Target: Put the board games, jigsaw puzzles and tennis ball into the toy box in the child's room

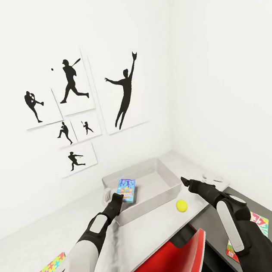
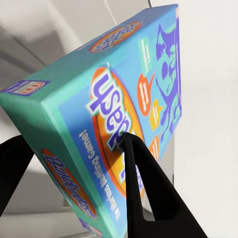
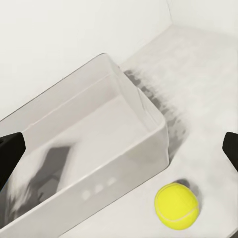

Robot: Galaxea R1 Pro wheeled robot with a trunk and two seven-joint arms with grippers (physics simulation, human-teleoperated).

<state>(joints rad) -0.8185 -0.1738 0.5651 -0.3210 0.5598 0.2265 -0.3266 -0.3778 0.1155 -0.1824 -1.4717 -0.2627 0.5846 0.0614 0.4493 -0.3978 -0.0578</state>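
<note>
Red chair (image 1: pixel 181 262) below table (image 1: pixel 51 240); tennis ball (image 1: pixel 181 206) beside toy box (image 1: pixel 171 182)

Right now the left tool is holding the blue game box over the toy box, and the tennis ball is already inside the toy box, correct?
Not quite. The tennis ball lies on the table beside the toy box, as the right wrist view shows. The left tool does hold the blue game box over it.
</note>
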